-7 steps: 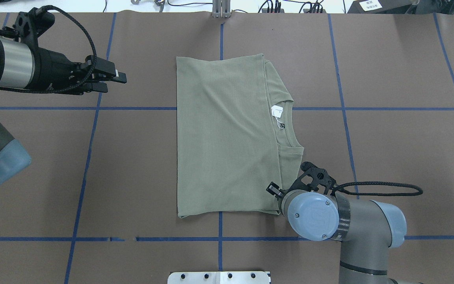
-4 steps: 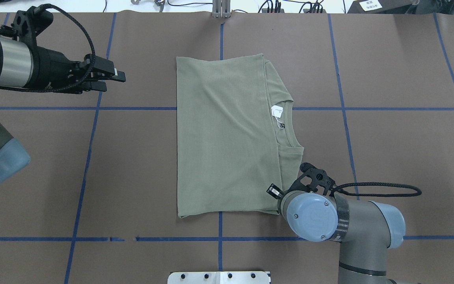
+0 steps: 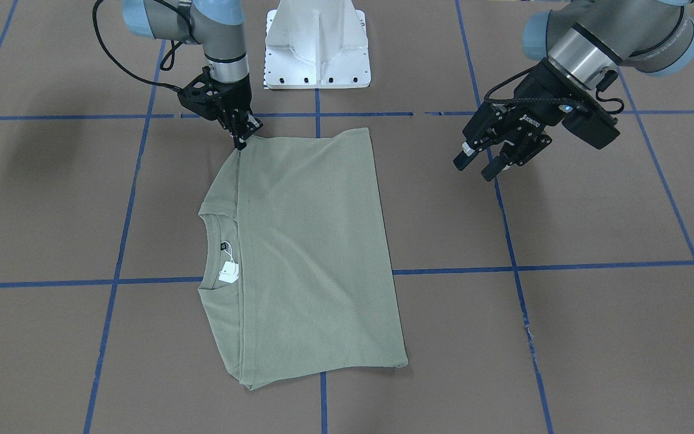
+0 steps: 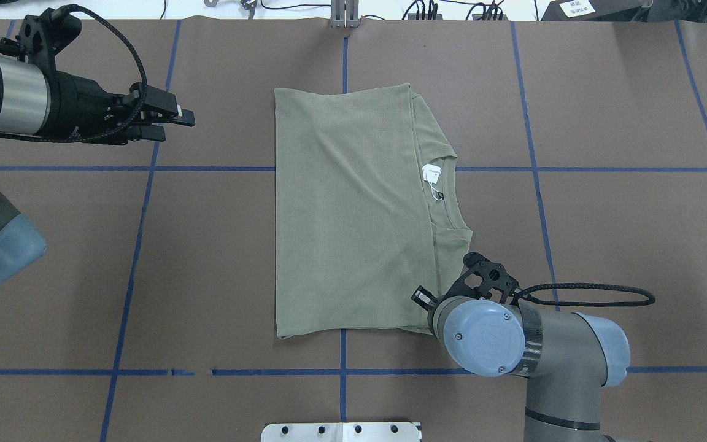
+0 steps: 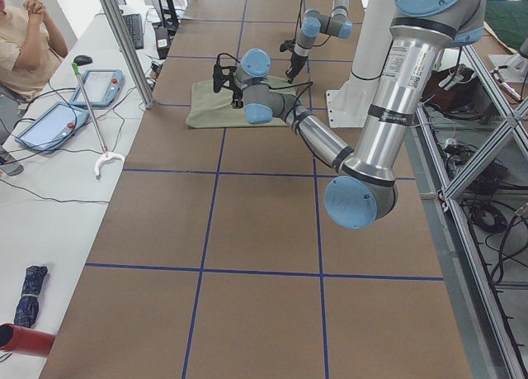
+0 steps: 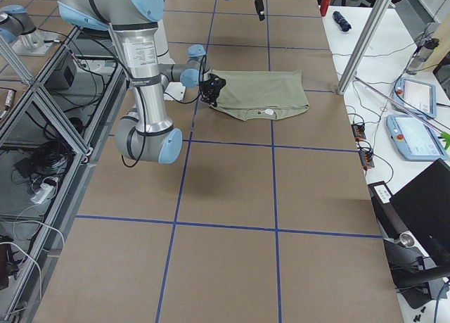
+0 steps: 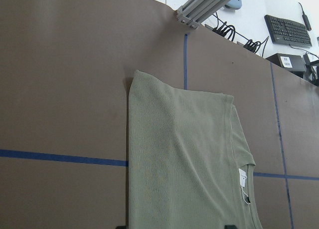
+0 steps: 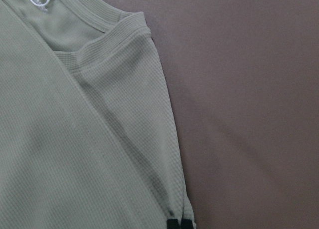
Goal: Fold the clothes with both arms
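The sage-green shirt (image 4: 353, 209) lies folded into a tall rectangle mid-table, with its round neck and white hang tag (image 4: 432, 174) showing along its right side. My right gripper (image 3: 240, 142) points down at the shirt's corner nearest the robot's base and is shut on that corner of the shirt (image 8: 75, 139). In the overhead view the wrist hides its fingers. My left gripper (image 4: 180, 126) hovers open and empty over bare table, well to the left of the shirt's far edge. From the front, the left gripper (image 3: 472, 170) hangs clear of the cloth (image 3: 311, 241).
Brown paper with blue tape lines covers the table. The white pedestal base (image 3: 317, 48) stands at the near edge, just behind the shirt. An aluminium post (image 4: 344, 15) stands at the far edge. A seated person (image 5: 29, 40) and tablets are at a side table beyond it.
The left gripper has stayed in place, still open. The right wrist has shifted a little to the left at the shirt corner. The shirt has not moved.
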{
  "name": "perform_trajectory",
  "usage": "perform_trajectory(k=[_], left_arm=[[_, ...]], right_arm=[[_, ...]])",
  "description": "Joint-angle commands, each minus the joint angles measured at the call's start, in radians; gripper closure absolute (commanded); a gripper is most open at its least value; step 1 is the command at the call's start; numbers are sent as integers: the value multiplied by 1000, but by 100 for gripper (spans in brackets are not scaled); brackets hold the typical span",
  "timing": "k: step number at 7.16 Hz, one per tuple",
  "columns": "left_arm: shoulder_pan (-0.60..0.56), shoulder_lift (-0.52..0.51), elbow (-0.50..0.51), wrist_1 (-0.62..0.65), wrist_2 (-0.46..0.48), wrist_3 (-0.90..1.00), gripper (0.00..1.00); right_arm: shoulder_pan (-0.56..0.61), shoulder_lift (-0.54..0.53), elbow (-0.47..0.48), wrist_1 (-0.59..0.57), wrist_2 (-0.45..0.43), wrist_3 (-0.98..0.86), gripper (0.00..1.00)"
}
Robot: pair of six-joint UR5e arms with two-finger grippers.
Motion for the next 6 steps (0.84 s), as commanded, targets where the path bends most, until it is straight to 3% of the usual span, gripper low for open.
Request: perform_trajectory(k=[1, 3, 4, 6], left_arm=[[13, -7, -7, 0, 8, -185, 28], [86, -3, -34, 3, 23, -445, 28], [187, 49, -52, 10, 165, -504, 28], [377, 52, -161, 251, 354, -596, 28]], right_arm=[[5, -19, 41, -4, 4, 0, 100], [3, -57, 97, -25, 33, 9, 100], [3, -62, 123, -51, 45, 12, 100], [-18, -62, 142, -66, 45, 52, 100]])
